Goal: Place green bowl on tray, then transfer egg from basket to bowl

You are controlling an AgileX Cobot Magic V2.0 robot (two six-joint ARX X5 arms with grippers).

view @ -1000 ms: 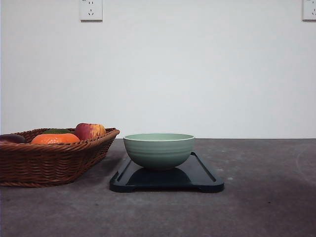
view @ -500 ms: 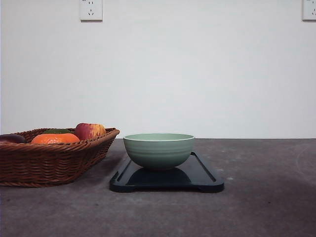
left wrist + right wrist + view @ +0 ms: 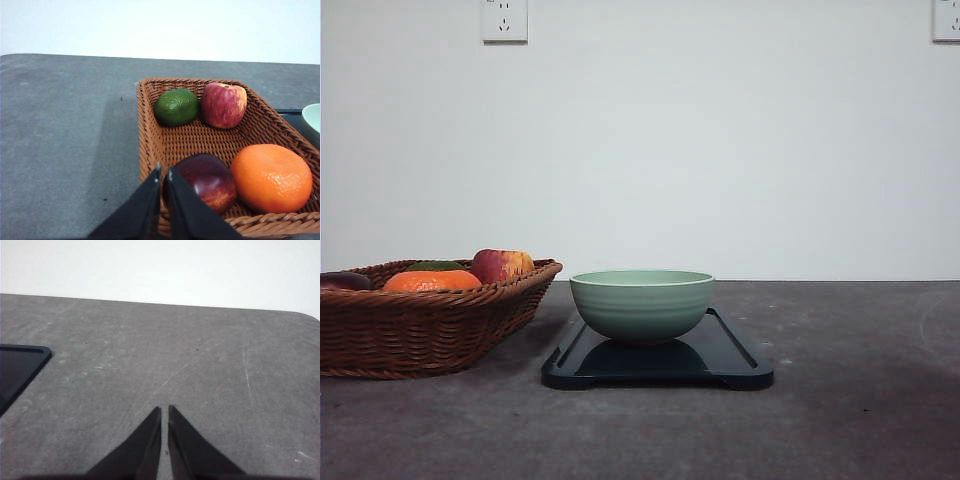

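Green bowl [image 3: 641, 303] sits on the tray [image 3: 730, 358], toward the tray's far end, with its rim level and nothing to be seen inside from the front. A small bit of its pale rim [image 3: 314, 120] shows in the left wrist view too, just past the basket's side. The tray lies flat on the gray table [image 3: 840, 420], close to the table's middle, and one dark rounded corner of it [image 3: 20, 365] shows in the right wrist view.

The basket [image 3: 410, 330] stands on the table just beside the tray, on the left side. Inside it are four round things. A dark reddish-brown one, the egg [image 3: 207, 181], lies near the basket's closest rim. Touching it on one side is an orange fruit [image 3: 271, 177]. A red and yellow apple [image 3: 224, 104] and a green fruit [image 3: 176, 106] sit side by side at the far end of the basket.

The left gripper [image 3: 163, 172] hangs over the basket's near rim, right next to the egg. Its two black fingers are pressed almost together, with only a thin line between them, and they hold nothing.

The right gripper [image 3: 164, 411] hangs over bare table, well apart from the tray's corner. Its fingers are pressed almost together too, and nothing is between them.
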